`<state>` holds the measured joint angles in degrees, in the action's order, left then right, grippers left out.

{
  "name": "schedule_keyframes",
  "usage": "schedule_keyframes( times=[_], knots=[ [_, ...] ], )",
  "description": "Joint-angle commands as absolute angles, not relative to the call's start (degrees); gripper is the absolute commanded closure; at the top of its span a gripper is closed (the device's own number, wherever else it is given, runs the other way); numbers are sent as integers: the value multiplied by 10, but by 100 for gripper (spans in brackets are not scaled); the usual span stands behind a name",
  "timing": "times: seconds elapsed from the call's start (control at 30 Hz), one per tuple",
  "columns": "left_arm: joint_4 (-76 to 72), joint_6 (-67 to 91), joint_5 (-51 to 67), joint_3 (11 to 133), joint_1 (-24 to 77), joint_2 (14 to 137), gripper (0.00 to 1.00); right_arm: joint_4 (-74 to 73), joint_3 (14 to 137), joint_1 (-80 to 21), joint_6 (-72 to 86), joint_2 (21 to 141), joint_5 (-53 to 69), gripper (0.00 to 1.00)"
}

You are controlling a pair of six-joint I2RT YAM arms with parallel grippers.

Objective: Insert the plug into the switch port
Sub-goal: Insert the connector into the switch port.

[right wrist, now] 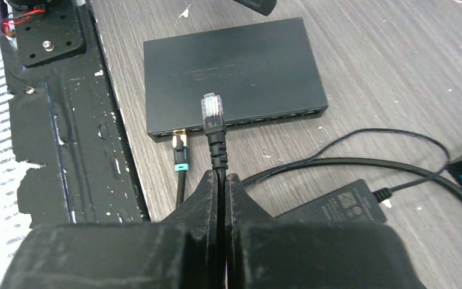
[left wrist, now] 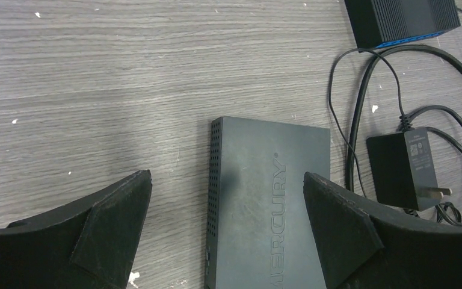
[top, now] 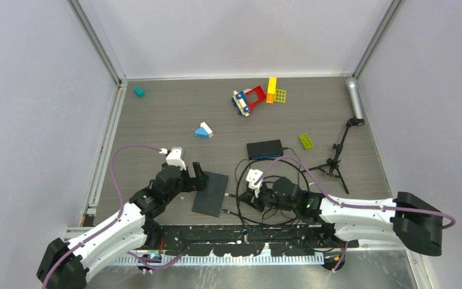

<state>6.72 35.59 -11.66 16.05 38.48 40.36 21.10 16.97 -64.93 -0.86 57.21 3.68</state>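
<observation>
Two risks are judged to be the main ones. First, the plug [right wrist: 211, 106] is not held by its own body: the right end effector [right wrist: 221, 180] is closed on the black cable [right wrist: 218, 147] just behind the boot. The plug may therefore be bent aside or upward when it is pressed against the port face, and the clip may not be seated. Second, the switch [right wrist: 240, 66] lies loose on the worktop [right wrist: 385, 60]. The left end effector [left wrist: 227, 198] is spread wide over it, one finger above its top and the other off to one side, and no contact can be seen, so the switch may be pushed away instead of receiving the plug. A smaller risk comes from the teal-booted cable [right wrist: 181, 158], which is seated in a port near the left end of the row and could be disturbed.

From the right wrist camera, the plug is seen straight ahead of the closed fingers, pointed toward the port row of the switch. Its clear tip appears over the front edge of the switch, apparently a little higher than the ports, and it is not yet inside any of them. How far it stands from the port face cannot be told.
</observation>
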Motion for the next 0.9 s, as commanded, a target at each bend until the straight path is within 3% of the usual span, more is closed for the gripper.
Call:
schedule_keyframes(
  times=[0.0,0.5,0.87],
  knots=[
    [14,353,-99,144,381,402,0,312,164,-665,40,610,43,100],
    [5,343,-89,139,382,412,0,576,107,-685,75,801,-39,99],
    [5,332,-85,141,381,415,0,541,145,-696,58,850,-9,100]
  ],
)
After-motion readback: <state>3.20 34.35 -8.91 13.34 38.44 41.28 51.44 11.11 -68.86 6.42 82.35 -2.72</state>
